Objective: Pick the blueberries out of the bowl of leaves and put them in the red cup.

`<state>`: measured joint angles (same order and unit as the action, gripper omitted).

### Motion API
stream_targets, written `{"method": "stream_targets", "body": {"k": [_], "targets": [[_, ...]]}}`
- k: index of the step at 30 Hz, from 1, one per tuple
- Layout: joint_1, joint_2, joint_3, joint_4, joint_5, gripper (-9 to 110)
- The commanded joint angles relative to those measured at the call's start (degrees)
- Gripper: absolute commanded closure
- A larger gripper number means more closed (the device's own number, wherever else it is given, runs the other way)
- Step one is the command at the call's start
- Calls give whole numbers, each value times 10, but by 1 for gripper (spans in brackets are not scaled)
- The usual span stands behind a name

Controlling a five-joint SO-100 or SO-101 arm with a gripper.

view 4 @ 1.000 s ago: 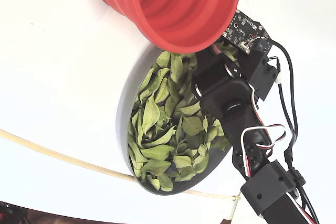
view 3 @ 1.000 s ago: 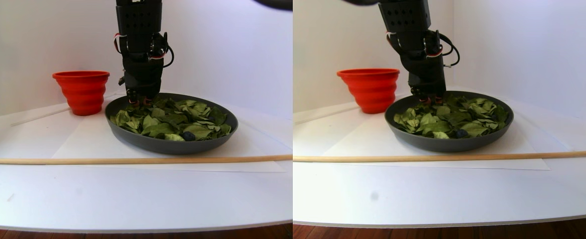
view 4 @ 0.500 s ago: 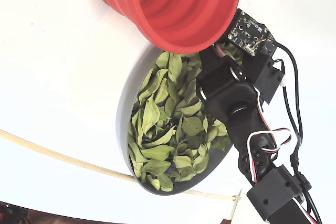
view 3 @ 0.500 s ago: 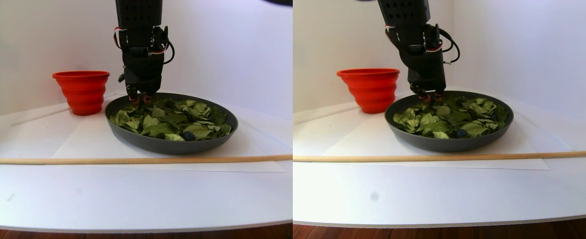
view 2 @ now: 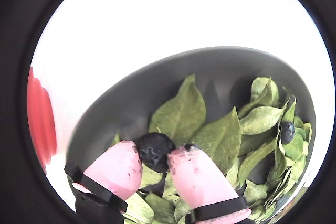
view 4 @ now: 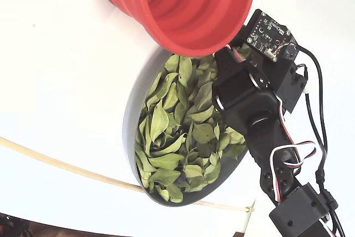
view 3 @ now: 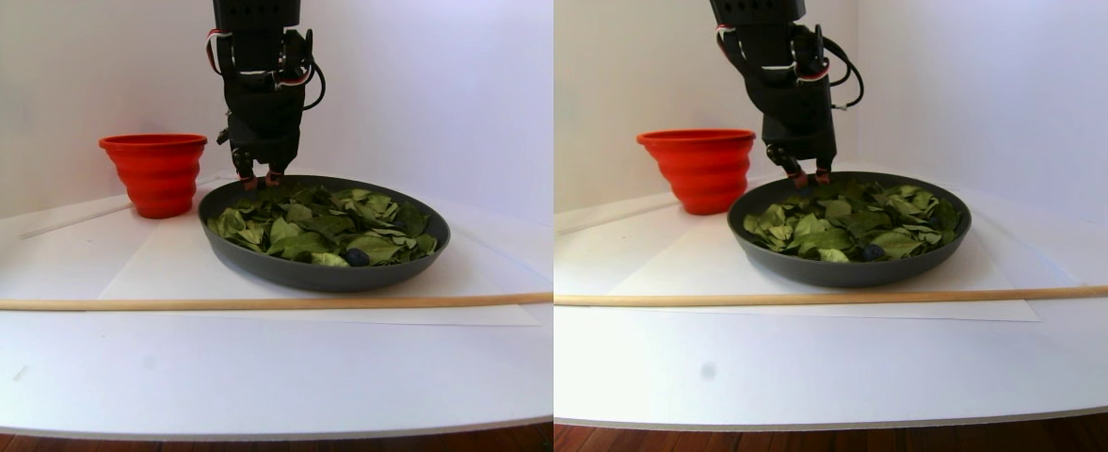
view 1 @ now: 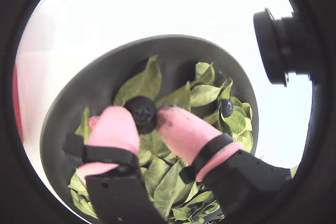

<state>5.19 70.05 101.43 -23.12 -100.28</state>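
Gripper pinching a blueberry above the bowl.
Pink fingertips clamp it; leaves below, red cup at left.

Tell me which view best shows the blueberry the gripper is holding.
A wrist view shows it best: the held blueberry sits large and unobstructed between the gripper's pink fingertips. The other wrist view shows it nearly as well. In the stereo pair and fixed views the arm hides it.
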Motion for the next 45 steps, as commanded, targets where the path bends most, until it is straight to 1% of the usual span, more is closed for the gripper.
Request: {"method": "stream_targets", "body": {"k": [1,22,45], "targets": [[2,88,-2,3,6,92],[-11,200,67,43,13,92],[-46,299,103,89,22,92]]}}
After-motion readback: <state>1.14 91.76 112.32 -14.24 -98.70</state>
